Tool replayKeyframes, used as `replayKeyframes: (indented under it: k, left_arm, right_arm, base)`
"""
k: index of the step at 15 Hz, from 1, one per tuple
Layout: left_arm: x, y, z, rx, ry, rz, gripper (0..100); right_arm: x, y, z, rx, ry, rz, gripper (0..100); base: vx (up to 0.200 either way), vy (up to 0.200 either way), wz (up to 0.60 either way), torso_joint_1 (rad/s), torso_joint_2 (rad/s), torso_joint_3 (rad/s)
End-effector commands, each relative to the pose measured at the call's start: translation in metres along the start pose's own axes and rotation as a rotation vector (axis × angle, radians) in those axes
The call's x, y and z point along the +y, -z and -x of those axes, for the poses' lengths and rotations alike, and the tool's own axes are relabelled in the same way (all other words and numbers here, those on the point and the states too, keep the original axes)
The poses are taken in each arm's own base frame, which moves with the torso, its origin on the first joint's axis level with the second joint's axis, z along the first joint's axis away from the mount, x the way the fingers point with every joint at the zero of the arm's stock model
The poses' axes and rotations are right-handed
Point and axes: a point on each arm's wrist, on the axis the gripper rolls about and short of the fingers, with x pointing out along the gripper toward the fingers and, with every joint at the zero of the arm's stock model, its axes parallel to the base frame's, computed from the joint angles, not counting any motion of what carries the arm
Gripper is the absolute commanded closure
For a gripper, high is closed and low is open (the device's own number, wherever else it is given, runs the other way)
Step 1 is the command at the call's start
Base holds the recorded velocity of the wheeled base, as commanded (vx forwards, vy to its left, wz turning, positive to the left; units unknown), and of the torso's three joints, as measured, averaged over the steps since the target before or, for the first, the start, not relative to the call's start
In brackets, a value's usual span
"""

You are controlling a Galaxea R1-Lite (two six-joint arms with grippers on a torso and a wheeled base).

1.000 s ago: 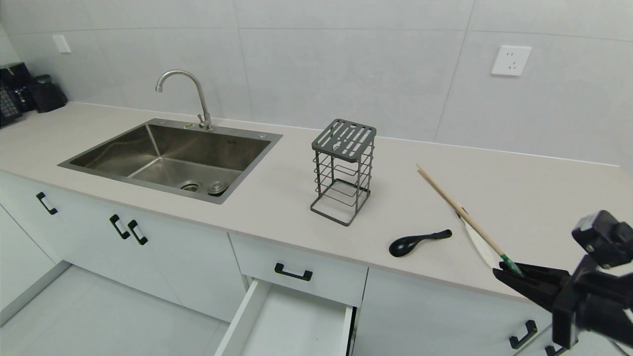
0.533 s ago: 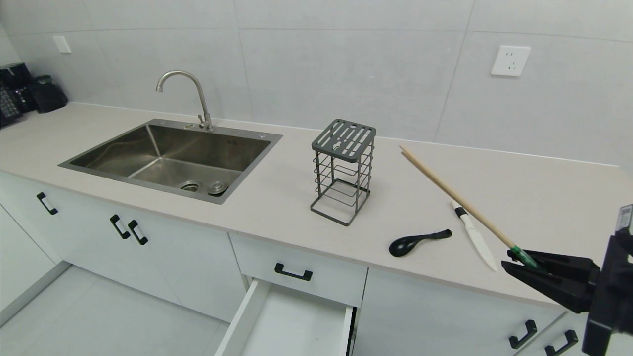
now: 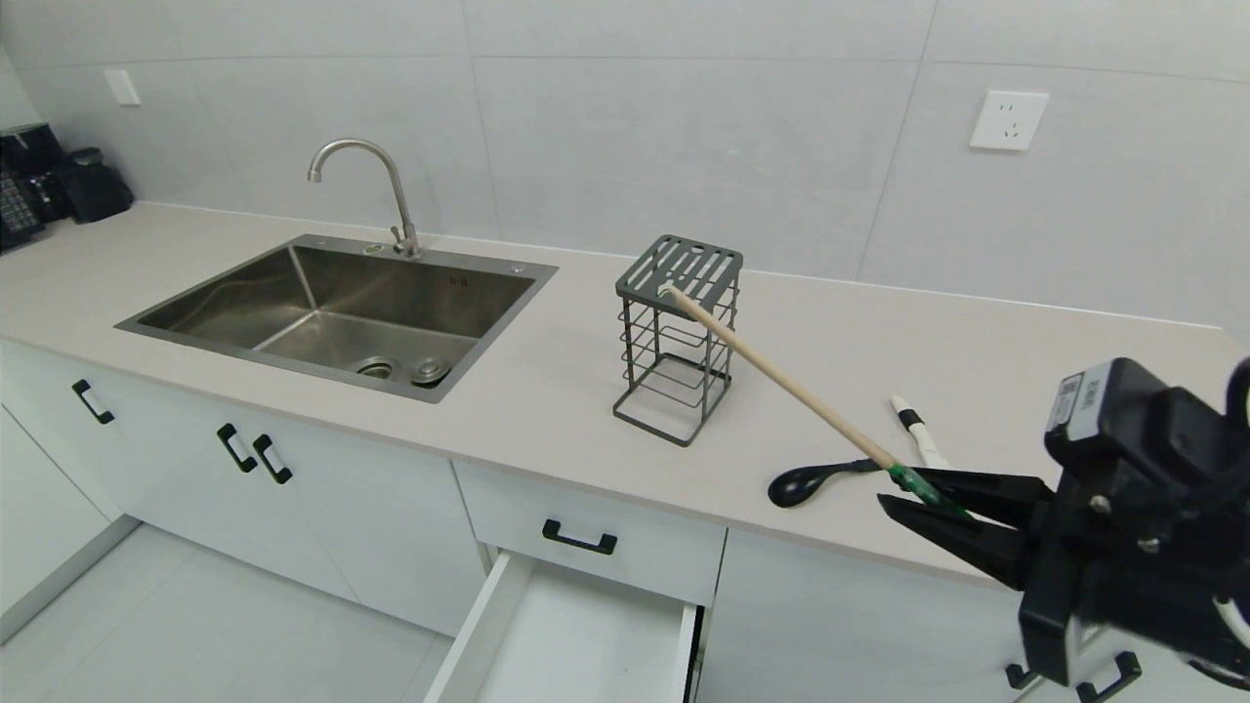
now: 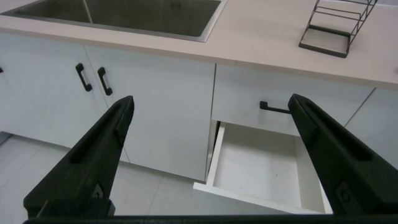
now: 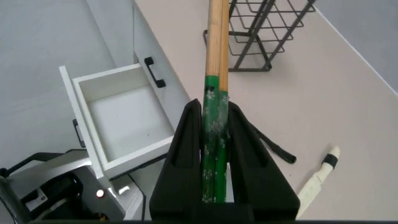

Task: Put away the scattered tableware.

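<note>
The right gripper (image 3: 903, 488) was clamped on the green ends of a pair of wooden chopsticks (image 3: 781, 376), gripping them at the very end. The shafts ran up and away toward the wire utensil holder (image 3: 676, 342) on the countertop (image 3: 547, 391). In the head view their tips lay over the near edge of the holder's slotted top (image 3: 684, 262). Whether they touched it or hung just above it could not be told.

The step in hand looked like feeding the chopsticks into one of those slots. The sticks lay well off vertical, so the wrist would likely need to swing them nearer upright. A slanted entry risked catching a bar or pushing the light wire frame along the counter. Because the hold was at the far end, a small wrist turn would sweep the tips widely, so slow and fine corrections seemed wise. Both tips should go into the same slot, and letting go was best left until they were well inside. The release should also be low, so the sticks would not drop hard or bounce out.

A black spoon (image 3: 806, 481) and a white knife (image 3: 913, 425) lay on the counter near the gripper, apart from the holder and not yet put away. The left gripper (image 4: 211, 101) hung with its jaws spread wide and nothing between them, in front of the cabinets above a pulled-out drawer (image 4: 267, 168).
</note>
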Motion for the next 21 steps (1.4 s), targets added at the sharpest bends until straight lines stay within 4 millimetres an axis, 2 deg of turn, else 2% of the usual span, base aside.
replayKeyframes:
  k: [1, 2, 4, 6, 11, 16, 18, 20, 21]
  left_arm:
    - [0.0, 0.0, 0.0, 0.001, 0.0, 0.001, 0]
    - [0.0, 0.0, 0.0, 0.001, 0.0, 0.001, 0]
    - [0.0, 0.0, 0.0, 0.001, 0.0, 0.001, 0]
    - [0.0, 0.0, 0.0, 0.001, 0.0, 0.001, 0]
    - [0.0, 0.0, 0.0, 0.001, 0.0, 0.001, 0]
    - [0.0, 0.0, 0.0, 0.003, 0.0, 0.001, 0]
    - [0.0, 0.0, 0.0, 0.001, 0.0, 0.001, 0]
    - [0.0, 0.0, 0.0, 0.001, 0.0, 0.001, 0]
    - [0.0, 0.0, 0.0, 0.001, 0.0, 0.001, 0]
  right_arm:
    - [0.015, -0.009, -0.015, 0.007, -0.058, 0.032, 100]
    - [0.02, -0.018, -0.025, -0.007, -0.084, 0.04, 100]
    - [0.033, -0.013, -0.033, -0.014, -0.125, 0.055, 100]
    - [0.038, -0.002, -0.038, 0.006, -0.138, 0.06, 100]
    - [0.038, -0.009, -0.055, -0.009, -0.13, 0.052, 100]
    - [0.032, -0.019, -0.057, -0.051, -0.156, 0.029, 100]
    - [0.033, -0.002, -0.058, -0.004, -0.227, 0.024, 100]
    - [0.036, 0.0, -0.059, 0.012, -0.242, -0.018, 100]
    - [0.05, 0.004, -0.068, 0.053, -0.29, -0.061, 100]
  base:
    - [0.0, 0.0, 0.0, 0.0, 0.0, 0.0]
    - [0.0, 0.0, 0.0, 0.0, 0.0, 0.0]
    - [0.0, 0.0, 0.0, 0.0, 0.0, 0.0]
    - [0.0, 0.0, 0.0, 0.0, 0.0, 0.0]
    - [0.0, 0.0, 0.0, 0.0, 0.0, 0.0]
    - [0.0, 0.0, 0.0, 0.0, 0.0, 0.0]
    - [0.0, 0.0, 0.0, 0.0, 0.0, 0.0]
    - [0.0, 0.0, 0.0, 0.0, 0.0, 0.0]
    - [0.0, 0.0, 0.0, 0.0, 0.0, 0.0]
